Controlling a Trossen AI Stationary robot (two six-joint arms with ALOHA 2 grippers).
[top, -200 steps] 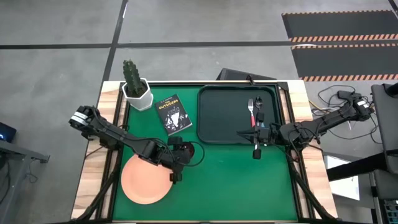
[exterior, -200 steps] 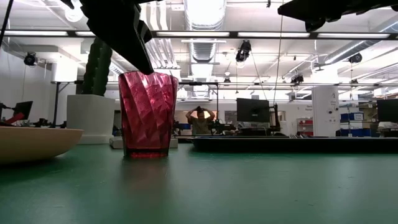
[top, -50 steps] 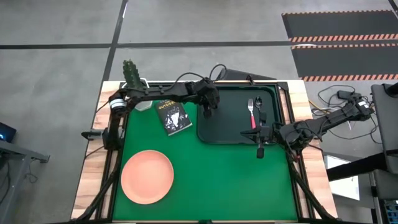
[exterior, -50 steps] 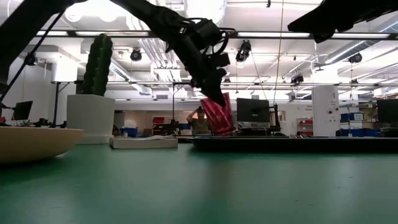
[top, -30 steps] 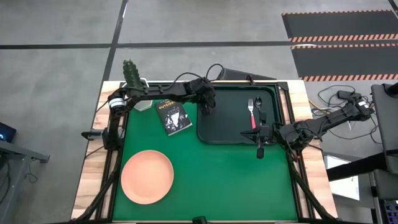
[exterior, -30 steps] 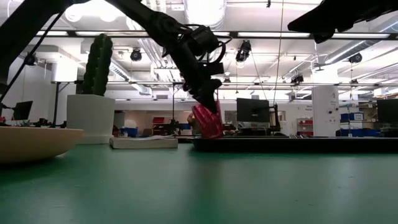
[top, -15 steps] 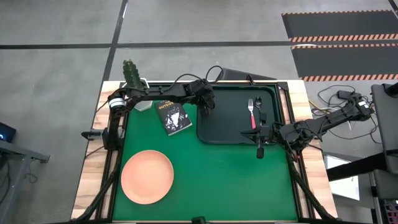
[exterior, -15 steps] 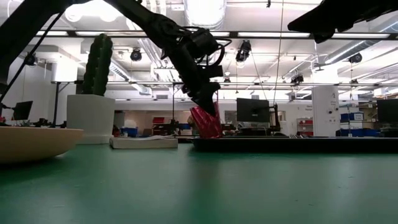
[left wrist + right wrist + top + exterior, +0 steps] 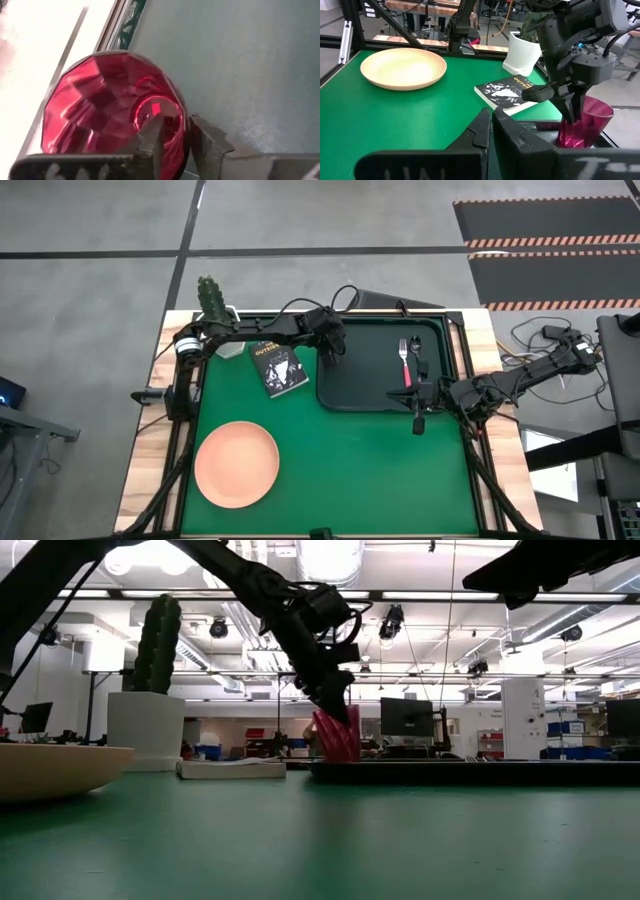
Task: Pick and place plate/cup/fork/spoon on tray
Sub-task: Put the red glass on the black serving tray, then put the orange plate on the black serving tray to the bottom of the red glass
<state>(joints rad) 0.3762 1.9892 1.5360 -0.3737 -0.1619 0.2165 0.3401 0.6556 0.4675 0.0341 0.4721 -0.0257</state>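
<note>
The dark red cup (image 9: 338, 736) stands in the black tray (image 9: 365, 375) by its left rim, near upright, its base hidden behind the rim. It also shows in the right wrist view (image 9: 584, 125). My left gripper (image 9: 330, 358) is shut on it. The pink-handled fork (image 9: 404, 362) lies in the tray's right part, with a darker small piece (image 9: 418, 366) beside it that may be the spoon. The peach plate (image 9: 236, 464) rests on the green mat at the near left. My right gripper (image 9: 416, 420) is shut and empty just off the tray's near right rim. My left gripper holds the cup by its rim wall (image 9: 175, 125), one finger inside the cup and one outside. The fingers (image 9: 570, 107) come from above, pointing down with a slant from the table's left. The cup sits near upright below them, its base low in the tray.
A white pot with a cactus (image 9: 218, 320) stands at the far left corner. A small black book (image 9: 279, 365) lies just left of the tray. The green mat between the plate and my right gripper is bare.
My left gripper has come down a little at the tray's left rim with the cup. The cup, tilted a second ago, now stands closer to upright and lower in the tray. The gripper stays shut on it.
</note>
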